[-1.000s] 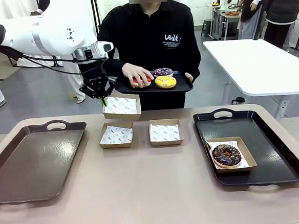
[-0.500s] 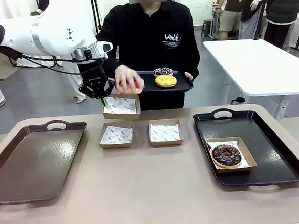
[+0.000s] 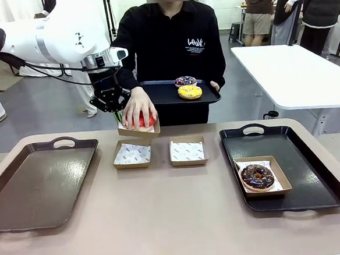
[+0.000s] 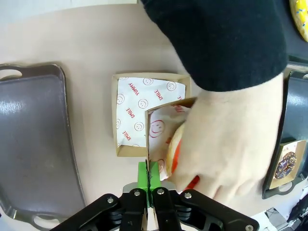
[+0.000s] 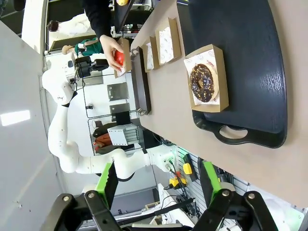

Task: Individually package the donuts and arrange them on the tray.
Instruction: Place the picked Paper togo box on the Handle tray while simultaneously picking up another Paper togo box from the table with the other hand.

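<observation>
My left gripper (image 3: 118, 114) is shut on the rim of a paper-lined cardboard box (image 3: 136, 130) held above the table's far side; its green pads (image 4: 143, 177) pinch the box wall (image 4: 153, 126). The person's hand (image 3: 137, 108) presses the red donut (image 3: 145, 121) into that box, and the hand (image 4: 231, 144) covers most of the donut (image 4: 175, 152). The yellow donut (image 3: 189, 91) and the sprinkled donut (image 3: 185, 81) lie on the black tray (image 3: 159, 94) that the person holds. The chocolate donut (image 3: 257, 177) sits boxed on the right tray (image 3: 313, 179). My right gripper (image 5: 159, 185) hangs open, high and off beside that tray (image 5: 240, 29).
Two empty lined boxes (image 3: 132, 153) (image 3: 187, 151) sit mid-table, one of them (image 4: 139, 103) right below the held box. A bare dark tray (image 3: 34, 183) lies at the left. A white table (image 3: 294, 72) and other people stand behind.
The person's hand carried the red donut from the held tray over to the box in my left gripper and now presses it in. Neither arm moved.
</observation>
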Robot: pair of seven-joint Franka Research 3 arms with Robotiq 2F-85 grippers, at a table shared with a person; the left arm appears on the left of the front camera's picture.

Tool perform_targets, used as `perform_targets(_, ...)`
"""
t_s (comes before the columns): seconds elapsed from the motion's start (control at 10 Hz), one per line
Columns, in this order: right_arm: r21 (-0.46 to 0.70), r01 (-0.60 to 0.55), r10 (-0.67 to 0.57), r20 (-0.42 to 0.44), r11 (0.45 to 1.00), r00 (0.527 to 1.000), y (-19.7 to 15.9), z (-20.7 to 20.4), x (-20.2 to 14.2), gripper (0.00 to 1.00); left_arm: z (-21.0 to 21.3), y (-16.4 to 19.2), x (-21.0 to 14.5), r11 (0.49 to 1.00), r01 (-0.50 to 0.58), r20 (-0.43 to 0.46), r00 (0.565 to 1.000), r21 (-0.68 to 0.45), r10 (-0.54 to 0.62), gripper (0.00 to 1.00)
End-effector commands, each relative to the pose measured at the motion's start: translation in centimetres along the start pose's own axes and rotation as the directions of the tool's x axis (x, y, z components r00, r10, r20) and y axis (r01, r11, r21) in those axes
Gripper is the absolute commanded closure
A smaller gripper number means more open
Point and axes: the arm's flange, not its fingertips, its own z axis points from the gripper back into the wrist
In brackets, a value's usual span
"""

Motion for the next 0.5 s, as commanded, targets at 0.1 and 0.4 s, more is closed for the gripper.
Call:
perform_targets(0.1, 0.011, 0.005, -0.005, -0.003, 1.0, 1.0, -0.18, 0.21, -0.25, 0.1, 0.02, 0.07, 0.03, 1.0, 0.0, 0.0, 1.0, 0.0, 0.0, 1.0)
perform_targets(0.4, 0.011, 0.005, -0.005, -0.003, 1.0, 1.0, -0.18, 0.21, -0.25, 0.1, 0.02, 0.07, 0.03, 1.0, 0.0, 0.0, 1.0, 0.0, 0.0, 1.0)
